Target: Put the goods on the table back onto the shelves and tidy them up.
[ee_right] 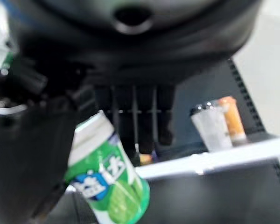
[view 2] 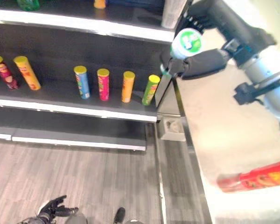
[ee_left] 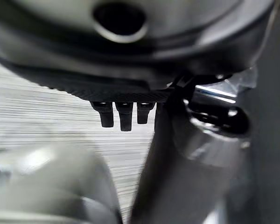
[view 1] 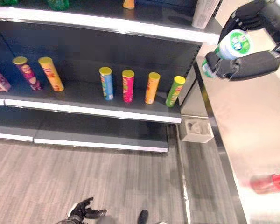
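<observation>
My right hand [view 1: 245,65] is shut on a green-and-white gum jar [view 1: 234,45], thumb under it and fingers over it, its white lid tipped toward me. It hangs above the table's [view 1: 242,121] far left corner, just right of the top shelf's [view 1: 130,25] end. In the right wrist view the jar [ee_right: 107,177] shows beside the fingers, with the shelf beyond. A red tube [view 2: 256,177] lies flat on the table near its front. My left hand [view 1: 81,211] hangs low over the floor, fingers loosely spread and holding nothing.
The middle shelf [view 1: 84,95] carries upright chip tubes: blue [view 1: 106,84], pink [view 1: 128,86], orange [view 1: 152,87], a leaning green one [view 1: 175,91], and two more at the left [view 1: 51,73]. A silver can [view 1: 205,13] stands at the top shelf's right end. A white box [view 1: 196,130] sits on the floor by the table.
</observation>
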Available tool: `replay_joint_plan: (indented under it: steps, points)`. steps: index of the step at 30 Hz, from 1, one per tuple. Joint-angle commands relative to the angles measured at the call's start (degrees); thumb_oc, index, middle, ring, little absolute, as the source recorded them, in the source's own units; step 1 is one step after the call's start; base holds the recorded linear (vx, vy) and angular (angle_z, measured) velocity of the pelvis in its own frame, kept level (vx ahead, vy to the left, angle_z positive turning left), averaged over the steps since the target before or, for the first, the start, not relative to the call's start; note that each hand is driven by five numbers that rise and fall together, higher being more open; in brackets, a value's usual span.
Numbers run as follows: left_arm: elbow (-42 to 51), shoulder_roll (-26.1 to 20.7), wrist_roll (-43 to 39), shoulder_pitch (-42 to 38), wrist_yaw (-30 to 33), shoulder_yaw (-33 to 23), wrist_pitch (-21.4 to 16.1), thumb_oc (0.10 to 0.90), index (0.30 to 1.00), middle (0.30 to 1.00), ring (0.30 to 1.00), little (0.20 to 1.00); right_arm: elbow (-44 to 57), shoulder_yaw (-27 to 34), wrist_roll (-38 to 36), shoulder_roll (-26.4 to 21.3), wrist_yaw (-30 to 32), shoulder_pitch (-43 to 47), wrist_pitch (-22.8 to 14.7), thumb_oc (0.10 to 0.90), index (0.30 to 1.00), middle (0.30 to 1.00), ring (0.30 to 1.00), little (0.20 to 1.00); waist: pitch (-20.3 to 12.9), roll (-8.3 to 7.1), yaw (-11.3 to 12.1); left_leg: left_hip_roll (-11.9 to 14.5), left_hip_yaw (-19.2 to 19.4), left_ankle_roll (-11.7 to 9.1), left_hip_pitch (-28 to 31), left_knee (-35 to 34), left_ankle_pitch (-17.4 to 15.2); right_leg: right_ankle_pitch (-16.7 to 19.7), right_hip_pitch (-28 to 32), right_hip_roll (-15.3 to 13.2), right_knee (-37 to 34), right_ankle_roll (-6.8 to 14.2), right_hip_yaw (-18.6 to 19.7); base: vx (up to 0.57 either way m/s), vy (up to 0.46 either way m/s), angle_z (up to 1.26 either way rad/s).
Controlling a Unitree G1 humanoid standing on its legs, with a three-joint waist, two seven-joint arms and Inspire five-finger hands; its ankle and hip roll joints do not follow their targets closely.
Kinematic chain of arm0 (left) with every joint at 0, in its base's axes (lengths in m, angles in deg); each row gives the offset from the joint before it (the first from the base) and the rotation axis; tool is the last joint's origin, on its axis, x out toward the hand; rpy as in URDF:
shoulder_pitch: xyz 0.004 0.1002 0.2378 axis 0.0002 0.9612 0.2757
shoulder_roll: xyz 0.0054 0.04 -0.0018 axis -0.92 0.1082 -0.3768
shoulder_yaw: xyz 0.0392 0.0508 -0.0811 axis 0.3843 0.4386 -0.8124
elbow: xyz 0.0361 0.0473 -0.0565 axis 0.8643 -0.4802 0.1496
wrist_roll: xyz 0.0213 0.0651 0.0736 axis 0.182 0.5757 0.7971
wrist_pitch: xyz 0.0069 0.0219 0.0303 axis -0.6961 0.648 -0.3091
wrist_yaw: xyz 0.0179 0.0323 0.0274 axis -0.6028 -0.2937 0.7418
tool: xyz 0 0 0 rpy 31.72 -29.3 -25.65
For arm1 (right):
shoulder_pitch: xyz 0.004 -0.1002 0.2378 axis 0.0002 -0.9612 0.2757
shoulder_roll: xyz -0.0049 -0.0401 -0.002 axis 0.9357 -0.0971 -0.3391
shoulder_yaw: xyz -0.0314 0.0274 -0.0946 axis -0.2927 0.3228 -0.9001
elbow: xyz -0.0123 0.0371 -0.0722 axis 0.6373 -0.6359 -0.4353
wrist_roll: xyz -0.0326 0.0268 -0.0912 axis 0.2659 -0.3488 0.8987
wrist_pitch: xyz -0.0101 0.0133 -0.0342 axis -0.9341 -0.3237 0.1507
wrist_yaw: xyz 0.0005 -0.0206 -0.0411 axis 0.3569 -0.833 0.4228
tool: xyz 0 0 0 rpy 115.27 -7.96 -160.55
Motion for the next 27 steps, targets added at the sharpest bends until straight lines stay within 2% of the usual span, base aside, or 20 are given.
replay_joint_plan:
  steps: [1, 2, 3, 4, 5, 6, 7, 9, 12, 15, 18, 20, 21, 22, 23, 24, 25, 27]
  points:
    - [1.12, -1.88, 0.46, 5.50, 1.68, 3.71, -2.04, 0.800, 0.900, 0.900, 0.900, 0.900, -0.73, 3.43, -2.00, -2.92, 4.88, 8.74, -2.63, 0.400, 0.300, 0.300, 0.300, 0.300, -2.81, 3.00, 1.38, -4.51, -5.35, -4.95, 21.42, -49.63, 2.96, 1.75, -1.35, -5.96, -0.85, 14.96, 1.27, 0.16, 0.299, -0.24]
    - [1.11, -1.72, 0.46, 5.56, 1.69, 3.58, -2.05, 0.800, 0.900, 0.900, 0.900, 0.900, -0.95, 2.22, -2.03, -2.91, 4.89, 9.96, -2.66, 0.400, 0.300, 0.300, 0.300, 0.300, -2.80, 3.12, 1.19, -4.51, -5.34, -4.97, 21.59, -49.90, 3.13, 1.73, -1.29, -5.94, -0.85, 14.95, 1.24, 0.26, 0.316, -0.65]
    - [0.71, -1.00, -0.78, 5.73, 2.41, 3.38, -2.40, 0.800, 0.900, 0.900, 0.900, 0.900, -0.92, 2.03, -3.53, -2.30, 4.77, 11.27, -3.11, 0.400, 0.300, 0.300, 0.300, 0.300, -3.72, 3.88, 1.26, -5.42, -9.27, -5.58, 22.14, -51.30, 2.41, 1.69, -0.23, -6.58, -0.85, 15.42, 2.61, 0.20, 0.255, -0.85]
    - [0.44, -0.68, -0.89, 5.74, 2.38, 3.34, -2.40, 0.800, 0.900, 0.900, 0.900, 0.900, -1.05, 2.60, -3.71, -2.21, 4.89, 10.98, -3.03, 0.400, 0.300, 0.300, 0.300, 0.300, -4.37, 4.21, 1.04, -5.97, -9.79, -5.65, 22.46, -51.53, 1.99, 1.81, 0.28, -7.02, -0.85, 15.63, 2.69, 0.31, 0.486, -0.73]
    - [-0.76, -0.30, -0.61, 5.76, 2.45, 3.26, -2.35, 0.800, 0.900, 0.900, 0.900, 0.900, -1.72, 3.26, -2.51, -1.86, 5.58, 10.52, -2.70, 0.400, 0.300, 0.300, 0.300, 0.300, -5.11, 4.86, 0.97, -7.44, -9.46, -5.24, 23.38, -52.18, 0.79, 2.10, 0.81, -8.45, -0.51, 16.31, 3.18, 0.18, 0.315, -0.77]
    - [-0.80, -0.33, -0.60, 5.76, 2.45, 3.28, -2.38, 0.800, 0.900, 0.900, 0.900, 0.900, -1.63, 3.53, -2.45, -1.82, 5.63, 10.21, -2.67, 0.400, 0.300, 0.300, 0.300, 0.300, -5.07, 4.75, 1.13, -7.55, -9.27, -5.17, 23.55, -52.24, 0.76, 2.12, 0.85, -8.58, -0.51, 16.39, 3.33, 0.20, 0.455, -0.80]
    - [-1.96, -0.34, 0.43, 5.96, 2.50, 3.14, -2.31, 0.800, 0.900, 0.900, 0.900, 0.900, -2.30, 4.05, -1.05, -1.29, 6.14, 9.92, -2.06, 0.400, 0.300, 0.300, 0.300, 0.300, -5.84, 4.78, 1.15, -9.72, -7.97, -4.35, 24.76, -52.84, -0.11, 3.37, 0.86, -10.81, 0.47, 17.29, 3.67, 0.12, 0.339, -0.59]
    - [-2.29, -0.77, 0.96, 6.02, 2.59, 3.07, -2.45, 0.800, 0.900, 0.900, 0.900, 0.900, -2.41, 4.01, -0.65, -1.08, 6.37, 10.28, -2.03, 0.400, 0.300, 0.300, 0.300, 0.300, -5.85, 4.43, 1.58, -11.02, -6.87, -3.59, 25.61, -53.11, -0.62, 3.74, 0.58, -12.11, 1.42, 17.85, 4.29, 0.08, 0.292, -0.37]
    - [-3.98, -2.27, 2.08, 6.03, 3.42, 2.07, -2.44, 0.800, 0.900, 0.900, 0.900, 0.900, -2.44, 2.46, 0.04, -0.43, 7.40, 12.62, -2.10, 0.400, 0.300, 0.300, 0.300, 0.300, -5.47, 3.82, 1.94, -14.24, -4.57, -1.32, 27.05, -53.56, -2.19, 5.46, -1.16, -15.62, 4.96, 19.14, 5.50, 0.03, 0.337, -0.21]
    - [-4.83, -2.60, 2.60, 6.03, 3.47, 1.62, -2.44, 0.800, 0.900, 0.900, 0.900, 0.900, -2.54, 0.81, 0.45, -0.36, 7.70, 14.46, -2.11, 0.400, 0.300, 0.300, 0.300, 0.300, -5.53, 3.65, 1.85, -16.47, -3.64, 0.03, 28.04, -54.39, -3.09, 6.81, -1.92, -17.54, 6.50, 19.83, 5.84, 0.03, 0.234, 0.06]
    - [-4.77, -3.18, 2.96, 6.53, 2.96, 1.80, -2.37, 0.800, 0.900, 0.900, 0.900, 0.900, -2.08, -0.43, 0.35, -0.06, 7.76, 16.13, -2.30, 0.400, 0.300, 0.300, 0.300, 0.300, -5.40, 3.67, 1.86, -18.33, -2.69, 1.31, 29.25, -54.93, -4.21, 8.59, -2.92, -19.46, 9.72, 20.04, 5.15, 0.04, 0.207, 0.28]
    - [-4.52, -3.66, 2.91, 6.87, 2.75, 2.03, -2.22, 0.800, 0.900, 0.900, 0.900, 0.900, -1.71, -2.70, 0.35, 0.24, 7.73, 18.76, -2.40, 0.400, 0.300, 0.300, 0.300, 0.300, -4.88, 3.46, 2.40, -18.84, -1.56, 1.95, 30.18, -55.06, -4.62, 10.81, -3.73, -20.85, 12.26, 20.06, 2.90, 0.02, 0.145, -0.13]
    - [-4.01, -3.99, 2.65, 6.83, 2.38, 1.94, -2.13, 0.800, 0.900, 0.900, 0.900, 0.900, -1.98, -6.66, -0.48, -0.23, 7.00, 22.42, -2.21, 0.400, 0.300, 0.300, 0.300, 0.300, -4.20, 3.49, 1.85, -18.23, -0.73, 1.53, 31.41, -55.06, -5.44, 9.57, -5.54, -19.06, 12.90, 19.54, 2.95, 0.01, -0.005, -0.50]
    - [-3.36, -4.35, 2.12, 6.78, 1.93, 1.48, -2.00, 0.800, 0.900, 0.900, 0.900, 0.900, -2.32, -10.46, -0.46, -0.48, 6.83, 26.54, -2.05, 0.400, 0.300, 0.300, 0.300, 0.300, -3.76, 3.08, 1.84, -18.06, -0.85, 1.27, 31.58, -55.06, -5.10, 8.57, -6.00, -16.58, 9.02, 19.31, 4.68, 0.02, -0.091, -0.38]
    - [-3.51, -4.43, 2.21, 6.40, 2.05, 1.57, -1.88, 0.800, 0.900, 0.900, 0.900, 0.900, -1.49, -11.75, -0.38, -0.32, 6.48, 27.34, -2.15, 0.400, 0.300, 0.300, 0.300, 0.300, -3.73, 2.99, 1.60, -17.70, -1.28, 1.12, 31.65, -55.04, -4.89, 8.03, -6.21, -15.25, 8.28, 19.41, 6.49, 0.07, -0.203, 0.16]
    - [-3.50, -3.97, 2.41, 6.52, 2.00, 1.52, -2.03, 0.800, 0.900, 0.900, 0.900, 0.900, -1.30, -13.71, -1.40, 0.29, 6.20, 29.66, -2.50, 0.400, 0.300, 0.300, 0.300, 0.300, -4.89, 2.39, 1.77, -17.06, -1.38, 0.67, 31.48, -54.94, -4.47, 8.22, -4.31, -14.06, 4.63, 19.52, 6.98, 0.17, -0.293, 0.46]
    - [-4.30, -2.66, 2.87, 7.39, 1.80, 2.35, -1.81, 0.800, 0.900, 0.900, 0.900, 0.900, -2.07, -17.61, -3.07, 1.56, 4.76, 32.15, -2.16, 0.400, 0.300, 0.300, 0.300, 0.300, -7.00, 1.67, 2.60, -16.00, -2.11, -0.35, 31.58, -54.94, -3.97, 7.61, -0.03, -12.29, -0.09, 19.38, 5.82, 0.17, -0.269, 0.75]
    - [-4.88, -1.80, 3.40, 8.08, 1.84, 2.82, -1.78, 0.800, 0.900, 0.900, 0.900, 0.900, -3.43, -19.92, -5.21, 2.61, 3.66, 33.57, -2.32, 0.400, 0.300, 0.300, 0.300, 0.300, -7.72, 1.63, 2.93, -15.60, -2.50, -0.76, 31.49, -55.06, -3.75, 7.08, 1.01, -12.05, -0.85, 19.32, 4.81, 0.09, -0.133, 0.71]
